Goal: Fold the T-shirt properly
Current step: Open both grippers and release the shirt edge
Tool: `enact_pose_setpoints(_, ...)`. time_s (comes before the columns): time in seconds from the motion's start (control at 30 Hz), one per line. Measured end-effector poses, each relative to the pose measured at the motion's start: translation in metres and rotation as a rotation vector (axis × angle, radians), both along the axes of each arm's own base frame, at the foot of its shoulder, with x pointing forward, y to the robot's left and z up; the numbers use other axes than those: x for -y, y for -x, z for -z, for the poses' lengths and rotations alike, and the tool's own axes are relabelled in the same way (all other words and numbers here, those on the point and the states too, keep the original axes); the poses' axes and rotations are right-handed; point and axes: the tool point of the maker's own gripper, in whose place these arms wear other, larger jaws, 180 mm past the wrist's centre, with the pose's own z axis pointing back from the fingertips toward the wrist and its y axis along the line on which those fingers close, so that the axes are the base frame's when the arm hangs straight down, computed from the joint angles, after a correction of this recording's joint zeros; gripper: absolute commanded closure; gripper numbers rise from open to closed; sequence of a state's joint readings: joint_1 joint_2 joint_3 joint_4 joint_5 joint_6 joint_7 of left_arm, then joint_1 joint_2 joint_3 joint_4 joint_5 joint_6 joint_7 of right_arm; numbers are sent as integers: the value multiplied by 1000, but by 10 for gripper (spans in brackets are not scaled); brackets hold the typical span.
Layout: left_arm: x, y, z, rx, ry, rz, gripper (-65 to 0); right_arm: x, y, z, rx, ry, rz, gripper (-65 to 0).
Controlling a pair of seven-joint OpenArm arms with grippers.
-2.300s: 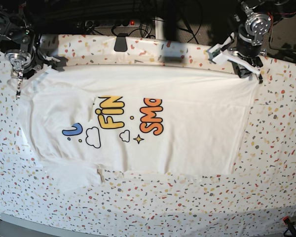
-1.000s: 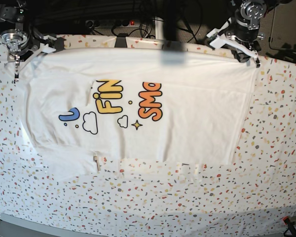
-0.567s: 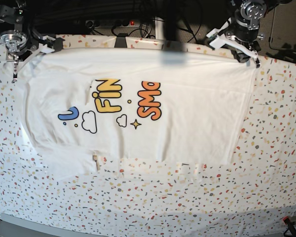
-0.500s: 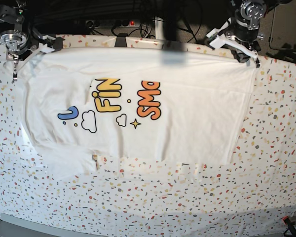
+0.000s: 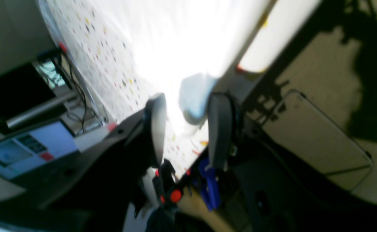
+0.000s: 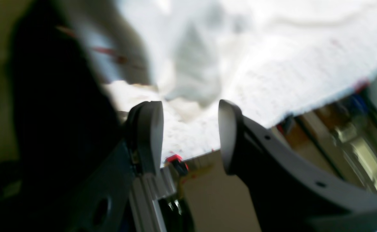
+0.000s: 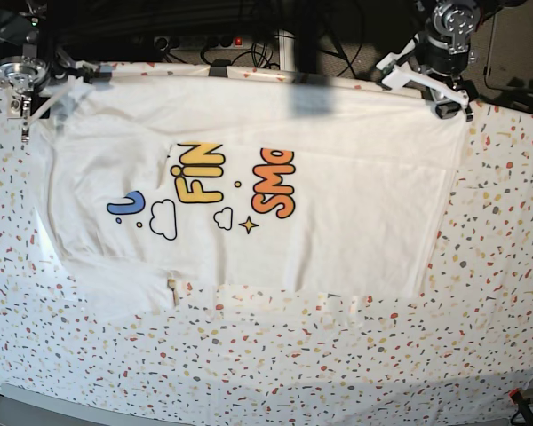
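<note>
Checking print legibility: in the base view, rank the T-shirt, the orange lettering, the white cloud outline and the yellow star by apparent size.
1. T-shirt
2. Orange lettering
3. White cloud outline
4. Yellow star

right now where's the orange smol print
In the base view, the orange SMOL print sits near the middle of the white printed T-shirt, just right of the yellow FIN lettering.
</note>
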State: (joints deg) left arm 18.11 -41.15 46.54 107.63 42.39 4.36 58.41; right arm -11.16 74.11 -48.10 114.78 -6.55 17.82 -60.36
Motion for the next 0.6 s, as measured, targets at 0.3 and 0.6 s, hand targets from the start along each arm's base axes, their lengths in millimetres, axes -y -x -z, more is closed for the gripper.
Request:
enact_pose_setpoints(0.3, -21, 6, -2, -15, -78, -92, -211, -37, 8, -6, -31, -109, -51, -278)
enact_pose_setpoints(0.6, -23, 7, -2, -16, -86, -100, -210, -39, 7, -6, -29, -118, -54, -278)
